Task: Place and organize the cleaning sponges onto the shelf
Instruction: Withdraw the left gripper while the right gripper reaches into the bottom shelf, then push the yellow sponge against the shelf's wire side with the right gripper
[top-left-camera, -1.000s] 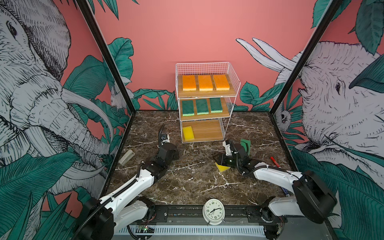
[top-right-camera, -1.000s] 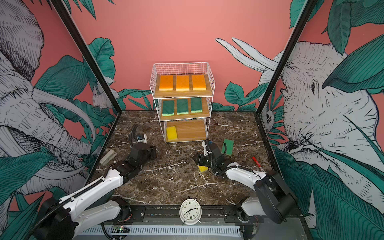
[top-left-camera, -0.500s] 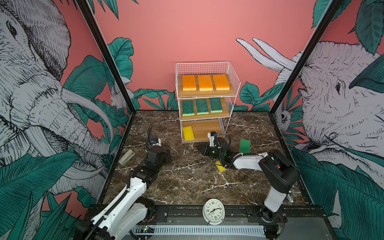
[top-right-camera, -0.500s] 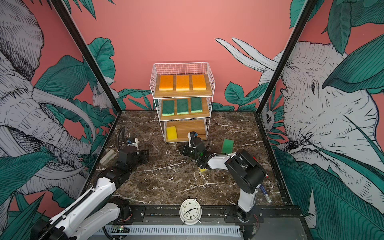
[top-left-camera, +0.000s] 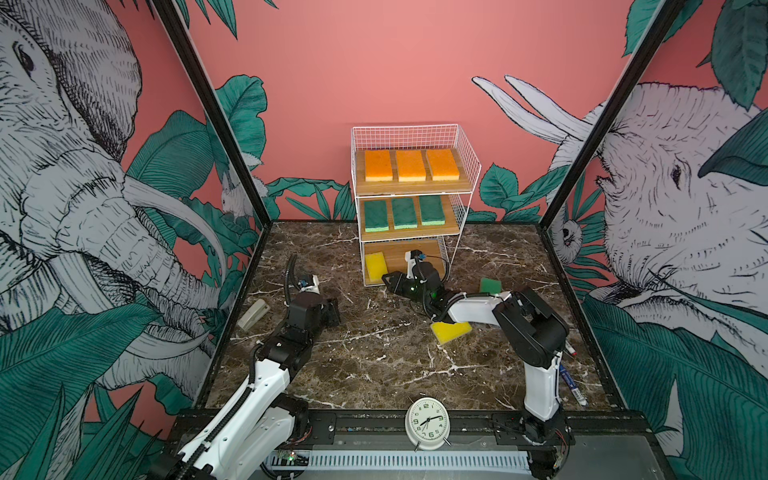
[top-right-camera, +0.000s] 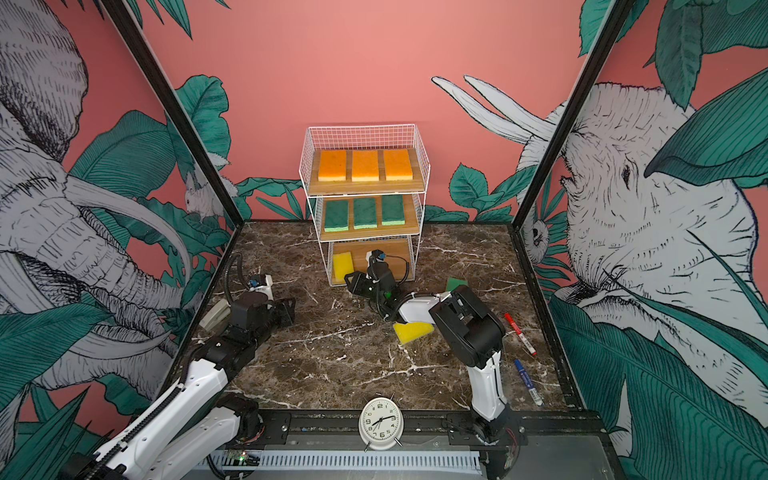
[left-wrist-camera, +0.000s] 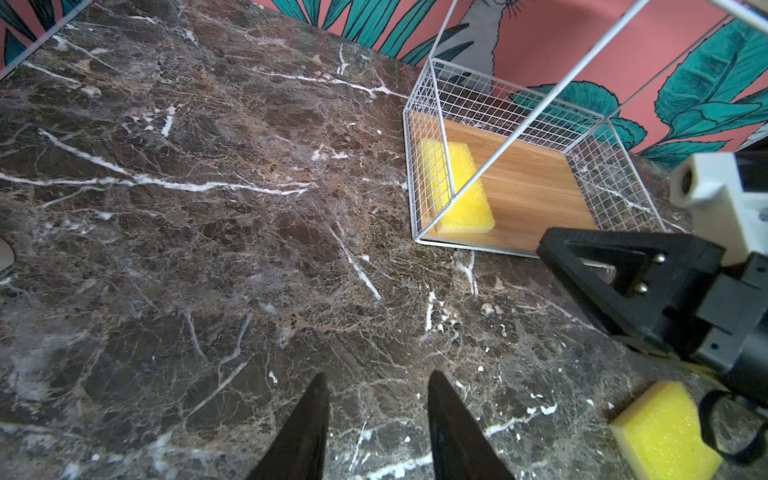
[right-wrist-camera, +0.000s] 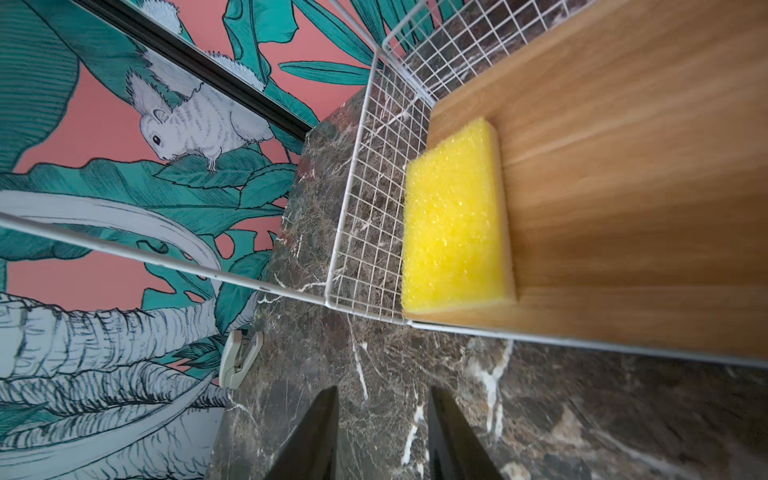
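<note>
Right wrist | right gripper (right-wrist-camera: 383, 390) parted, empty, stretched low (at shelf (right-wrist-camera: 623, 208) front) | left gripper (left-wrist-camera: 376, 374) parted, empty

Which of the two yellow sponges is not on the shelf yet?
The yellow sponge lying on the marble table, partly under the right arm. The other yellow sponge already lies at the left end of the bottom board of the shelf.
</note>
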